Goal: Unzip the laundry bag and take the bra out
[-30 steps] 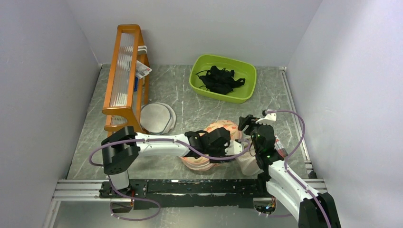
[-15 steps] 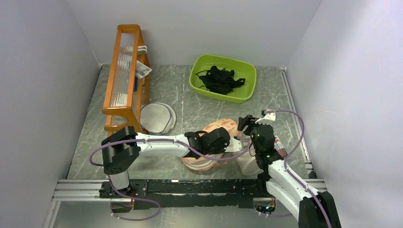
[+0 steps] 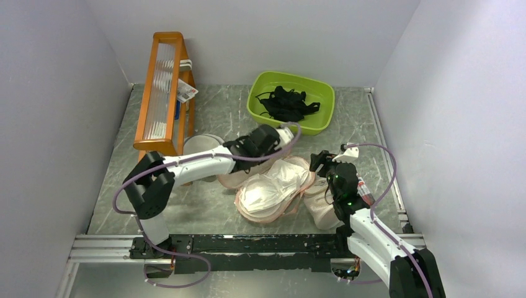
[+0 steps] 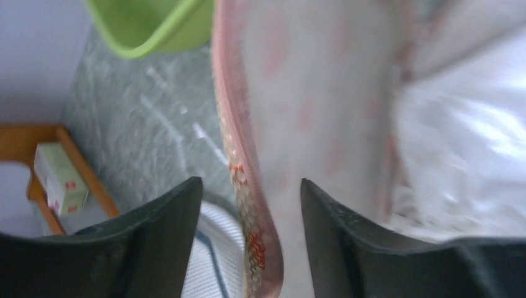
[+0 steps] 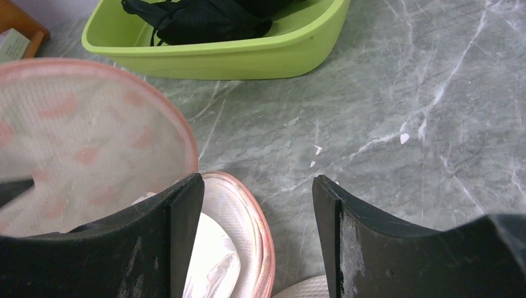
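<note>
The laundry bag (image 3: 253, 213) lies unzipped and spread open at the table's front middle. Its top flap (image 3: 239, 178) is folded back to the left, mesh side (image 4: 310, 81) up. The white bra (image 3: 273, 186) lies exposed in the lower half. My left gripper (image 3: 277, 144) hovers at the flap's far edge. In the left wrist view its jaws (image 4: 251, 186) stand apart with the pink zip edging (image 4: 260, 248) between them, a gap on each side. My right gripper (image 3: 317, 162) is open at the bag's right end. The bag's rim (image 5: 257, 236) and a bit of bra (image 5: 211, 267) show between its jaws (image 5: 257, 186).
A green bin (image 3: 327, 107) with black garments (image 3: 288, 102) sits at the back. An orange rack (image 3: 162, 93) stands back left, with a round mesh disc (image 3: 200, 146) in front of it, partly under my left arm. A beige mesh pouch (image 3: 322, 210) lies under my right arm.
My left arm has swung from over the bag to the back left, and the bag's top flap has folded open, baring the bra. The right arm has not moved.
</note>
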### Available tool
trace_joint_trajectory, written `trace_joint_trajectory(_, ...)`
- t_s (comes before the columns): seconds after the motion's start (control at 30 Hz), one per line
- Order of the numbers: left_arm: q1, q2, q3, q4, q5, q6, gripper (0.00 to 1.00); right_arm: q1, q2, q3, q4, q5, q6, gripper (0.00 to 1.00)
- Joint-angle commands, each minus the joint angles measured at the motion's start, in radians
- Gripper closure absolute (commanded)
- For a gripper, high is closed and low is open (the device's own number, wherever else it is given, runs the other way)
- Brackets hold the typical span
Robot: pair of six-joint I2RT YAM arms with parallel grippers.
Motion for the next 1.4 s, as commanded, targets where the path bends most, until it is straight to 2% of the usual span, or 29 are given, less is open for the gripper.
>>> trace_joint_trajectory(0.0,0.089,-0.045,0.042,-0.027,-0.095,-0.103,0.22,-0.002,-0.006,0.005,0.002,-0.013,-0.007,0.35)
trace_joint_trajectory(0.07,0.102,-0.090,0.012,0.015,-0.100,-0.098,0.12,-0.002,0.002,0.009,0.004,-0.020,-0.010,0.35)
trace_joint_trajectory(0.13,0.104,-0.126,-0.017,0.052,-0.140,-0.094,0.07,-0.003,0.015,0.014,0.006,-0.032,-0.012,0.35)
trace_joint_trajectory(0.37,0.104,-0.147,-0.028,0.072,-0.255,-0.077,0.02,-0.002,0.066,0.024,0.030,-0.060,-0.014,0.35)
trace_joint_trajectory(0.43,0.104,-0.142,-0.029,0.070,-0.230,-0.085,0.02,-0.003,0.074,0.021,0.042,-0.065,-0.014,0.35)
trace_joint_trajectory(0.53,0.111,-0.113,-0.010,0.037,-0.120,-0.118,0.01,-0.003,0.087,0.030,0.039,-0.077,-0.021,0.35)
trace_joint_trajectory(0.7,0.177,0.012,0.076,-0.081,0.023,-0.221,0.11,-0.002,0.093,0.031,0.046,-0.088,-0.029,0.35)
trace_joint_trajectory(0.8,0.244,0.107,0.140,-0.151,0.104,-0.275,0.32,-0.002,0.090,0.034,0.039,-0.101,-0.034,0.35)
trace_joint_trajectory(0.87,0.283,0.154,0.174,-0.194,0.113,-0.298,0.39,-0.002,0.092,0.029,0.050,-0.103,-0.033,0.35)
trace_joint_trajectory(1.03,0.317,0.195,0.197,-0.226,0.083,-0.305,0.42,-0.003,0.131,0.047,0.047,-0.129,-0.036,0.35)
trace_joint_trajectory(1.1,0.315,0.186,0.204,-0.227,0.085,-0.293,0.40,-0.002,0.139,0.051,0.047,-0.137,-0.036,0.35)
trace_joint_trajectory(1.2,0.315,0.128,0.169,-0.184,0.113,-0.277,0.28,-0.002,0.147,0.050,0.055,-0.152,-0.038,0.35)
trace_joint_trajectory(1.37,0.284,-0.024,0.081,-0.083,0.134,-0.215,0.16,-0.003,0.178,0.055,0.071,-0.176,-0.041,0.35)
